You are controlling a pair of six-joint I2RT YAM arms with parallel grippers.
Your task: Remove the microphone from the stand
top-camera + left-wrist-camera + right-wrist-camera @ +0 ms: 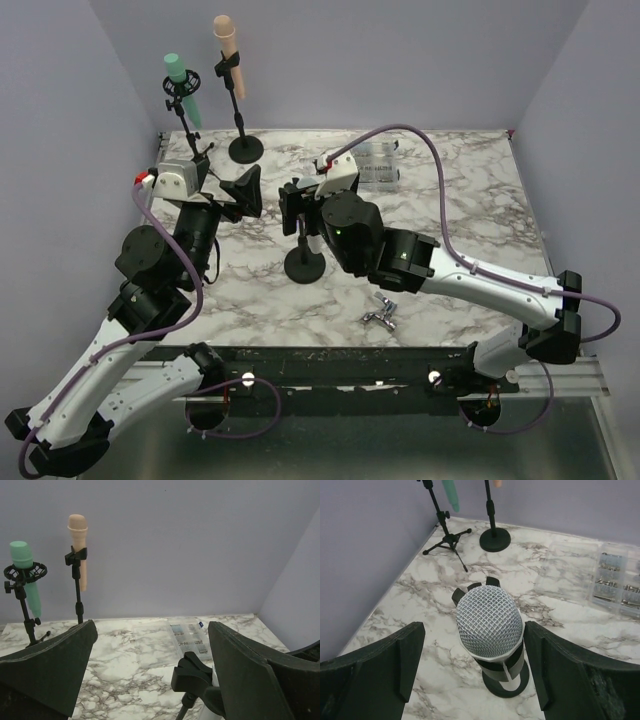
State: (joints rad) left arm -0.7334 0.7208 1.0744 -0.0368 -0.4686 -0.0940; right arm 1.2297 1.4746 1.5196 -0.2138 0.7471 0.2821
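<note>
Since nothing on the marble table (470,200) pins down the round-based stand (305,266), my main worry is the whole thing going over. The right arm (450,265) reaches in above the stand. Its jaws are spread on either side of the silver mesh-headed microphone (489,621) and, as far as I can see, touch nothing. The left arm (150,260) waits just left of the stand, its jaws also spread wide and empty, higher than the clip (192,677). The microphone sits upright in that clip on top of the stand, which looks slim and top-heavy. If the right jaws close on the rounded mesh head, they could slide off. If the clip grips tightly, a pull would likely lift or tip the stand unless the left jaws brace it.
</note>
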